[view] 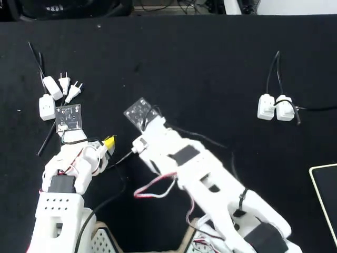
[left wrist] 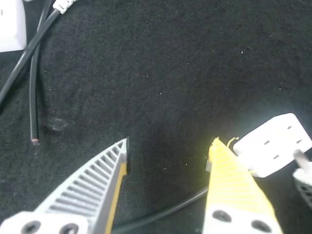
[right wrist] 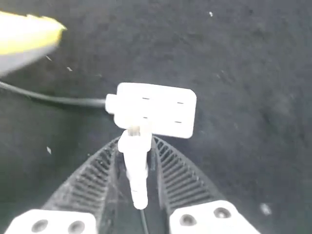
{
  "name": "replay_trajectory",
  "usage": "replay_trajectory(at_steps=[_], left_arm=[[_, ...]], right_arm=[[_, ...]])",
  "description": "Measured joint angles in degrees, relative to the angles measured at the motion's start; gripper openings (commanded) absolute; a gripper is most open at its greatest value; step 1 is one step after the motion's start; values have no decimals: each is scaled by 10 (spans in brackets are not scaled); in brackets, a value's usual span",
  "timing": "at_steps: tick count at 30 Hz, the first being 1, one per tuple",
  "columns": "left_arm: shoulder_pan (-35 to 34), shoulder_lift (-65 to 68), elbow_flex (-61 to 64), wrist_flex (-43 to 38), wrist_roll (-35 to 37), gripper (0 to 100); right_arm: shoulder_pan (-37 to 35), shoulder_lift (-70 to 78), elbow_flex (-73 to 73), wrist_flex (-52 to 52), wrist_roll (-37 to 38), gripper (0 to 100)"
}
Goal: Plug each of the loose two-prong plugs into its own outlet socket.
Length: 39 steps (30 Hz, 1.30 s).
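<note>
Right gripper (right wrist: 135, 144) was clamped on a white plug (right wrist: 134, 168), fingers tight on both sides of it. The plug's nose was held just above the long side of a white socket (right wrist: 156, 114). The prongs were still showing, not actually in. That socket sat on the black table (view: 200, 63) a bit left of the middle, nearer the front edge, with a black cable (right wrist: 58, 100) running off one end.

Left gripper (left wrist: 168, 146) hung just beside it on the left, fingers spread wide apart with nothing between them but table and the socket's black cable. Its yellow finger (left wrist: 231, 180) was the one nearest the socket, close but not touching.

Over toward the back-left corner, two loose plugs (view: 72, 93) lay side by side, prongs pointing at the back edge. Two white sockets (view: 47, 107) lay just left of them. Way over by the right edge, two more white sockets lay side by side.
</note>
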Motion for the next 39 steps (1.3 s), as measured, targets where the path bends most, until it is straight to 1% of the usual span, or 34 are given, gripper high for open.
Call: replay_trajectory(at_steps=[6, 11, 14, 18, 21, 24, 26, 31, 35, 39], left_arm=[[23, 0, 0, 0, 12, 266], [29, 0, 0, 0, 12, 266], [29, 0, 0, 0, 12, 266], [29, -29, 0, 0, 37, 266], [29, -84, 5, 10, 40, 266], [29, -156, 38, 25, 40, 266], [41, -204, 57, 45, 40, 266], [112, -329, 92, 114, -30, 266], [129, -340, 94, 121, -39, 266], [133, -341, 91, 116, -40, 266]], right_arm=[[-43, -58, 142, -195, -4, 11], [-45, -94, 176, -234, -3, 11], [-55, -96, 181, -236, -3, 11], [-76, -96, 181, -236, -3, 11], [-81, -96, 181, -238, -3, 11], [-91, -97, 181, -238, -3, 11], [-99, -98, 181, -238, -3, 11], [-105, -120, 186, -238, -2, 11], [-105, -180, 194, -191, 0, 11], [-105, -275, 203, -111, 0, 11]])
